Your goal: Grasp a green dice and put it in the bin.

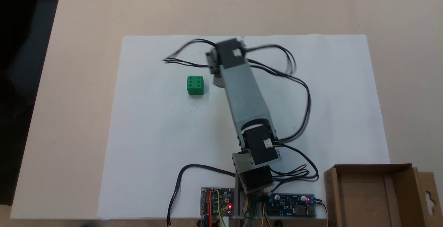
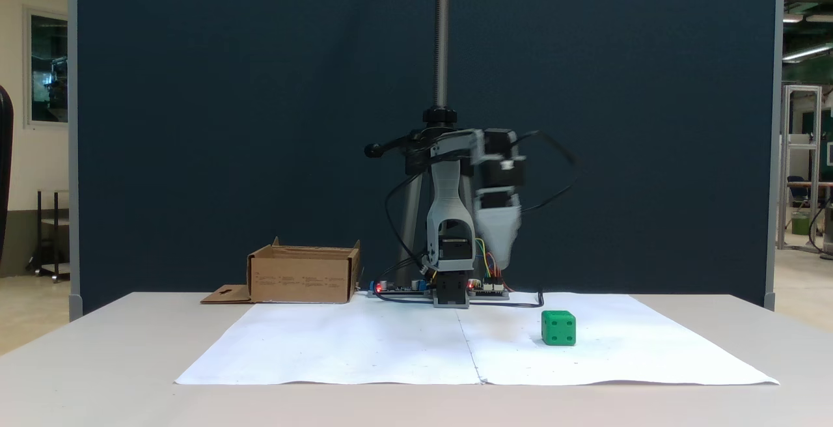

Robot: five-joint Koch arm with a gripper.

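Note:
The green dice point(image 1: 195, 85) point(image 2: 558, 328) rests on the white paper, its six-pip face up in a fixed view from above. The arm reaches out from its base over the paper. Its gripper point(image 2: 500, 251) hangs pointing down, well above the table and blurred by motion. It is apart from the dice, to the dice's right in the view from above, where the arm covers most of it. The blur hides how its jaws stand. The bin point(image 1: 373, 196) point(image 2: 304, 274), a shallow brown cardboard box with a side flap, stands beside the arm's base.
Two circuit boards point(image 1: 217, 201) point(image 1: 292, 205) with lit red LEDs sit by the base. Black cables point(image 1: 297, 92) loop out from the arm over the paper. The white paper point(image 1: 155, 144) covers the middle of the beige table. A dark blue panel point(image 2: 228, 121) stands behind.

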